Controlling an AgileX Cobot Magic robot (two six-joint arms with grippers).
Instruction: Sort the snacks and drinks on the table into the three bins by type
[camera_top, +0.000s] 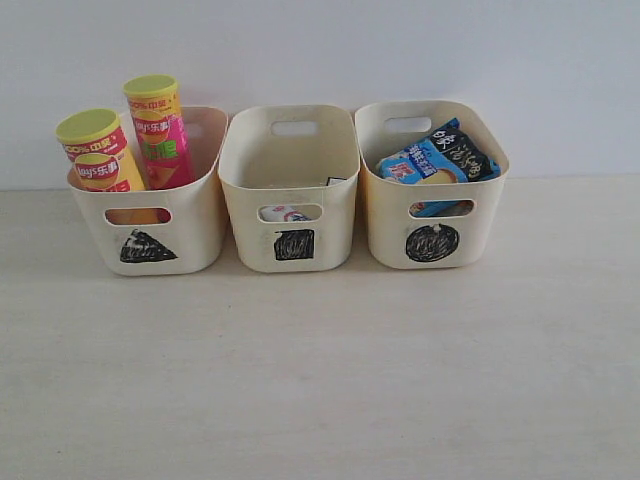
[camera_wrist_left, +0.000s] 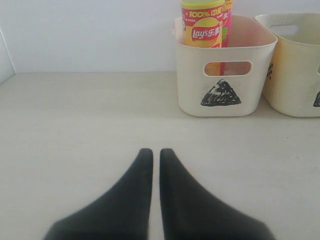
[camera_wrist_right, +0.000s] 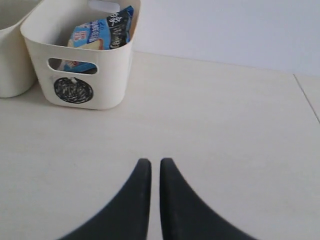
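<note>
We read the red Lay's roundel, with Chinese characters beside the name, on the orange-yellow can (camera_wrist_left: 202, 30), and "100%" followed by Chinese characters on the red band under its lid. The pink can (camera_top: 160, 125) carries the same "100%" band below its lid; its lower print is too small for us to read. On the bin fronts we see black scribbled signs: a triangle (camera_top: 147, 246) on the left bin (camera_top: 195, 215), a square (camera_top: 294, 244) on the middle bin (camera_top: 340, 200), a circle (camera_top: 432, 243) on the right bin (camera_top: 385, 215). The blue bag (camera_top: 440, 160) bears large white Chinese characters on a dark panel, which we cannot make out
</note>
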